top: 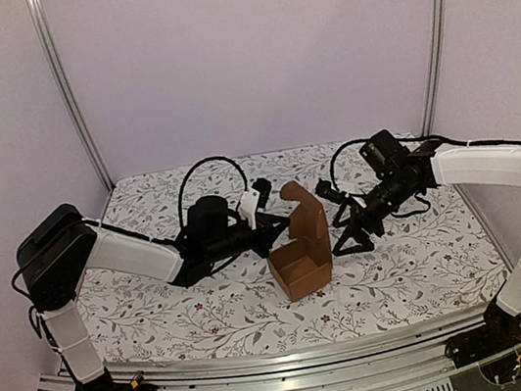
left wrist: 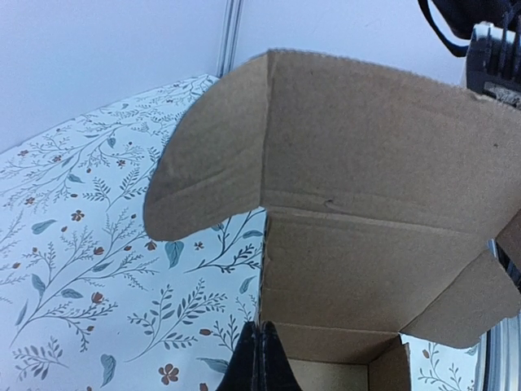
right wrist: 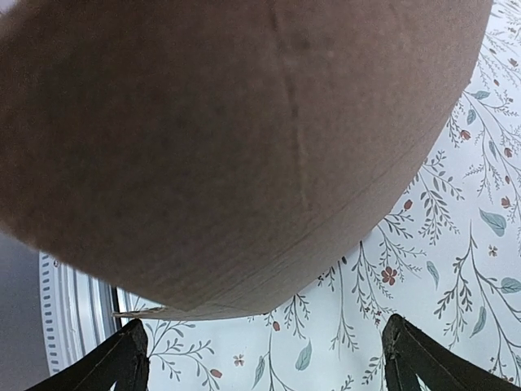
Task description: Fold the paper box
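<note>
Paper box sits mid-table on the floral cloth, top open, lid flap standing upright. Left gripper has its fingers pressed together, tips at the raised lid's edge. Right gripper is spread wide, close behind the raised flap

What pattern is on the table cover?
White table cover with leafy sprigs and small red flowers; left wrist view.
</note>
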### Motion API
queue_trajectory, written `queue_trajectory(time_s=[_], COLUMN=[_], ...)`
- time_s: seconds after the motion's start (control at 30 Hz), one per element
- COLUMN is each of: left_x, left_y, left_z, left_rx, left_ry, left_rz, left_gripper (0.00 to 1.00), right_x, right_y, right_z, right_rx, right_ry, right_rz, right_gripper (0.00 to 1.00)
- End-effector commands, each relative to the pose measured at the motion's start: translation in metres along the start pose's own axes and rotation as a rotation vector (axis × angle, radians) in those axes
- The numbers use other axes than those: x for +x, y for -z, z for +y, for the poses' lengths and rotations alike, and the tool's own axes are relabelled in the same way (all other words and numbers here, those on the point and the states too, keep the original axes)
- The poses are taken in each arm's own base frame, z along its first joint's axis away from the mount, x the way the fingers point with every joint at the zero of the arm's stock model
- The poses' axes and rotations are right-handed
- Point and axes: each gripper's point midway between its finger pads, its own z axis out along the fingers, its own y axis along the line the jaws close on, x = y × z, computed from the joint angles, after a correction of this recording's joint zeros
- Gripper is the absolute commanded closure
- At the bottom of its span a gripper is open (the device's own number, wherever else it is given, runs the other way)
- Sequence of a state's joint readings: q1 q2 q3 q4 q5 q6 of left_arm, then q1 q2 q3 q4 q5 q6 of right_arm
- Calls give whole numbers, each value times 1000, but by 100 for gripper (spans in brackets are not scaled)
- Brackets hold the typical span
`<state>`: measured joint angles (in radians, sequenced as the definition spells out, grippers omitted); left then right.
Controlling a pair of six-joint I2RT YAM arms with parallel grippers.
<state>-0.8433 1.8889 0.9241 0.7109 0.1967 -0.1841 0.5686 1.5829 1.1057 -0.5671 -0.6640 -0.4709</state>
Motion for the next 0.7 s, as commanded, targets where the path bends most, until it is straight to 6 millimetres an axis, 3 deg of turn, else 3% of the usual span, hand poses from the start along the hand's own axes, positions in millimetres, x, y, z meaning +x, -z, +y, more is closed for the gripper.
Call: queue_trajectory(time_s=[0.0, 0.17, 0.47, 0.67], left_x=[-9, -6, -6, -9], left_y=[6, 9, 10, 14], left_z=[4, 8, 10, 10], left_rx=[-24, -55, -75, -86], left_ry=[-1, 9, 15, 16], left_rz=[-17, -24, -25, -30], left_gripper=[100, 100, 100, 100], right_x=[-13, -18, -37, -46], right_y=[-5, -17, -22, -28], right_z=[-4, -7, -47, -58], right_rx=[6, 66, 254, 268], right_ry=[-25, -27, -225, -263], right_rz=[-33, -24, -96, -107], right_gripper=[1, 1, 1, 1])
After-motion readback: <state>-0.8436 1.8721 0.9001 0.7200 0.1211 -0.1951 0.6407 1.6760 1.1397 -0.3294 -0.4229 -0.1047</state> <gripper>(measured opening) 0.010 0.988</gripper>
